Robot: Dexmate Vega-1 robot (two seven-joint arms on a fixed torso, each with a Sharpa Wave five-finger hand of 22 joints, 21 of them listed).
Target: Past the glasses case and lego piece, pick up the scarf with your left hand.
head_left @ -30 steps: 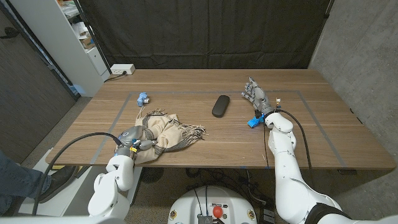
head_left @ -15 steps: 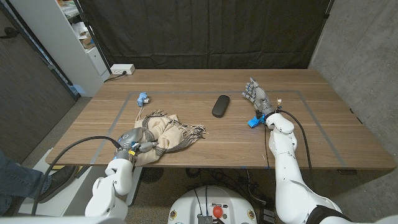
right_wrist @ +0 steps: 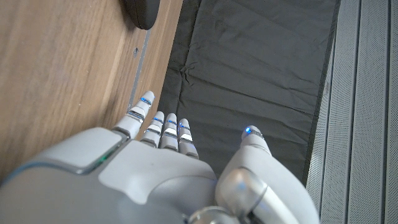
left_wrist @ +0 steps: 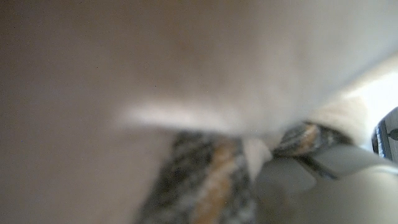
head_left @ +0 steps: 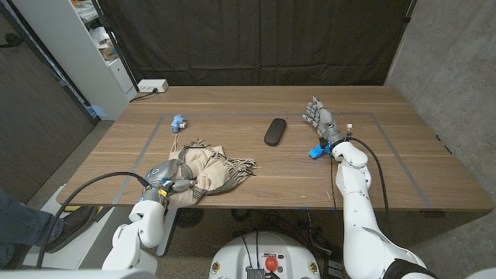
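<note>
The scarf [head_left: 211, 166], beige with a grey-brown plaid band and fringe, lies bunched at the table's front left. My left hand [head_left: 166, 179] grips its near end by the front edge. In the left wrist view, blurred beige cloth and the plaid band [left_wrist: 211, 180] sit right against the hand's fingers [left_wrist: 311, 186]. The black glasses case [head_left: 274, 131] lies mid-table. A blue lego piece [head_left: 315, 151] sits to its right, just by my right wrist. My right hand [head_left: 318, 119] is held open above the table with fingers apart, holding nothing; in the right wrist view it [right_wrist: 161, 168] points toward the case [right_wrist: 142, 12].
A small blue-and-white object [head_left: 178, 122] sits on the table behind the scarf. Blue tape lines [head_left: 232, 118] mark a rectangle on the wood. A white power strip [head_left: 153, 87] lies at the far left corner, and a shelf unit [head_left: 108, 46] stands beyond it.
My left hand has barely moved and still holds the scarf's near end. The right hand, case and lego piece have not moved.
</note>
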